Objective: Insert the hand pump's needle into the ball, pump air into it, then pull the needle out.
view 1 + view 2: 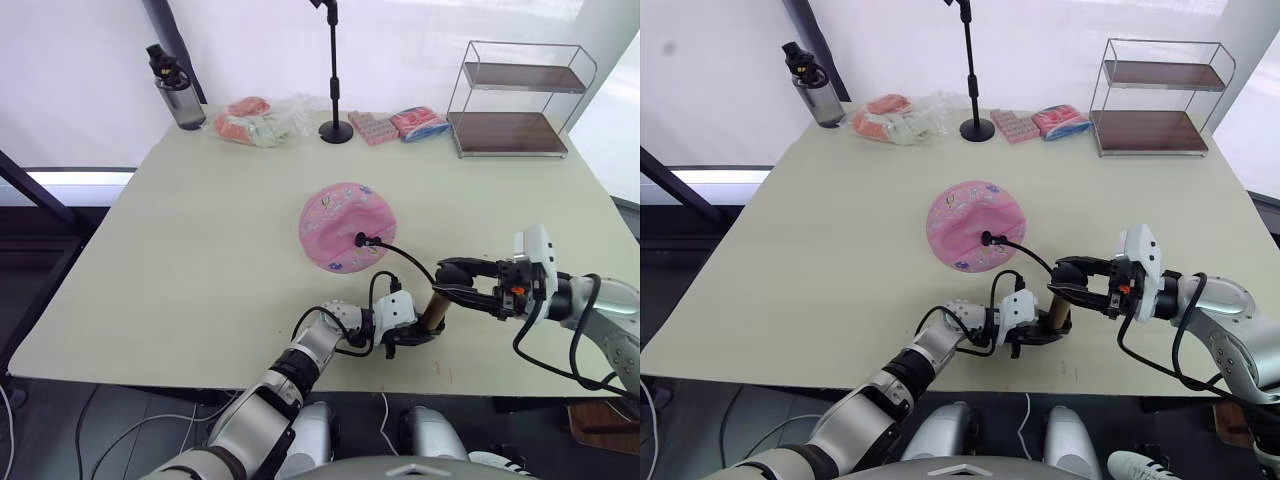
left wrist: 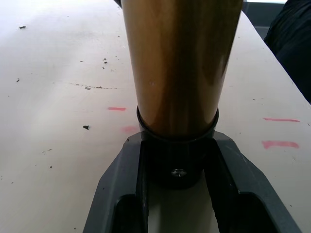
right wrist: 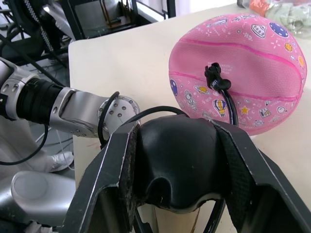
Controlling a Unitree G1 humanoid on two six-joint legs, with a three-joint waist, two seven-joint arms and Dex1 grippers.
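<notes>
Right gripper (image 1: 1068, 283): clamped on the hand pump's black T-handle (image 3: 177, 162). Left gripper (image 1: 1032, 335): clamped on the base cap of the hand pump (image 1: 1058, 312). Your pump's long axis runs between them, so your right arm strokes. Ball (image 1: 976, 238): just beyond, on the table (image 1: 820, 250). Hose (image 1: 1025, 252): arcs into the ball's valve; needle buried.

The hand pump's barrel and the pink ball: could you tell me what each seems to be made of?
The hand pump barrel looks like polished bronze-gold metal, judging by its smooth reflective sheen. The ball looks like matte, pebbled rubber with printed cartoon figures; its sagging, partly collapsed shape suggests a soft, flexible skin.
</notes>
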